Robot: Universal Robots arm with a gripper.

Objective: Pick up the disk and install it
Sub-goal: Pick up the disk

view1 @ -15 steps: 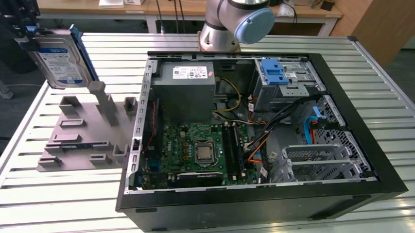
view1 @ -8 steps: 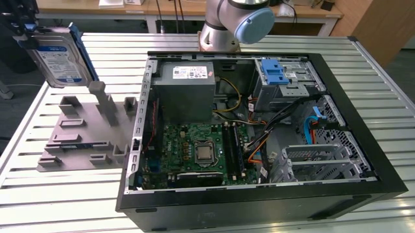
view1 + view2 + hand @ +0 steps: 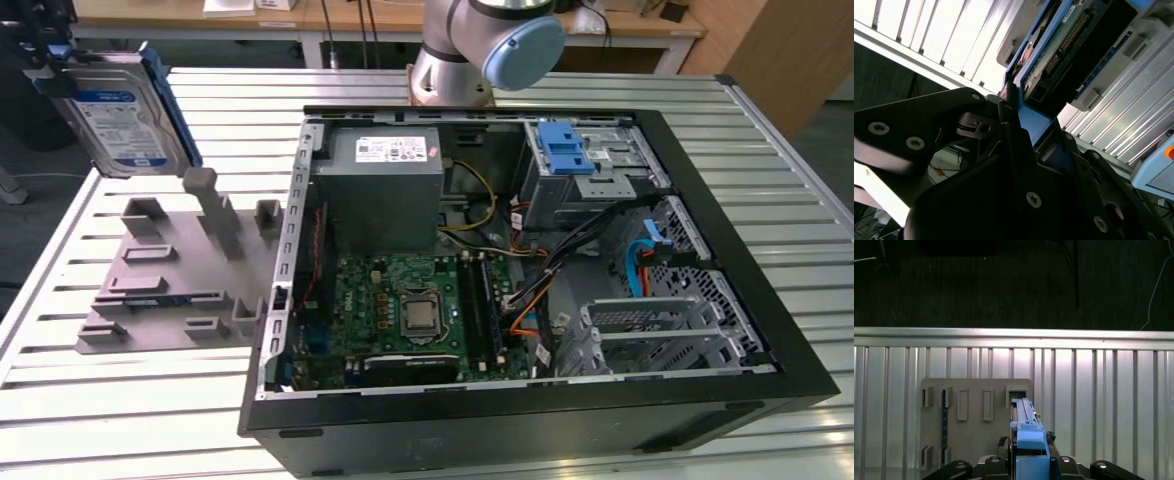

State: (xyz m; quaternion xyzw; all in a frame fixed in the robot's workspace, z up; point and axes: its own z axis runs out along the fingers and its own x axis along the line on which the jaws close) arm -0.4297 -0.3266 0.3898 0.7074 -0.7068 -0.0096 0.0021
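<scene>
Gripping the disk [image 3: 120, 110], apparently by its blue rail, the end effector [image 3: 1030, 457] must hold it square, clear of the grey holder [image 3: 167, 270].

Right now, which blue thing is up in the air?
The disk, blue rails on its sides, held by the gripper above the grey rack. The blue latch sits inside the case.

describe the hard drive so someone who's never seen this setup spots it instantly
Find the open black computer case on the slatted metal table; at its left in the exterior view lies a grey slotted plastic plate. Above that plate hangs the flat silver hard drive, clamped in the end effector. Its blue-and-white label and blue side rails set it apart from the grey plate beneath.
</scene>
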